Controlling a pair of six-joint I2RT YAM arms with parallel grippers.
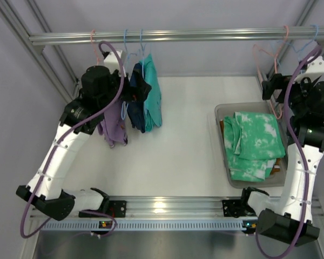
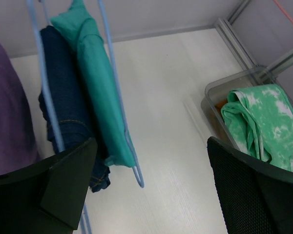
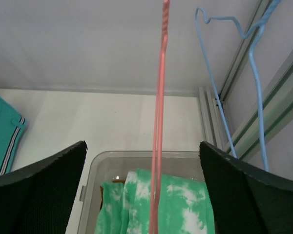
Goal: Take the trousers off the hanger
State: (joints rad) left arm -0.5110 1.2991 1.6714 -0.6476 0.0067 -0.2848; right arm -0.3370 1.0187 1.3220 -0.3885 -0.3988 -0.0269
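The mint-green mottled trousers (image 1: 255,143) lie folded in a clear bin (image 1: 218,110) at the right, off any hanger. They also show in the left wrist view (image 2: 263,122) and the right wrist view (image 3: 185,204). The rust-orange trousers (image 1: 279,163) lie under them, only slivers showing (image 2: 217,114) (image 3: 117,181). My right gripper (image 1: 270,86) is open above the bin; a bare pink hanger (image 3: 159,122) hangs between its fingers (image 3: 142,144). My left gripper (image 1: 136,89) is open and empty (image 2: 151,141) beside the hung clothes.
A teal pair (image 1: 153,94) (image 2: 95,83), a dark denim pair (image 1: 136,110) (image 2: 63,102) and a lilac pair (image 1: 114,121) (image 2: 7,122) hang on hangers from the rail (image 1: 205,36) at left. A bare blue hanger (image 3: 219,97) hangs at far right.
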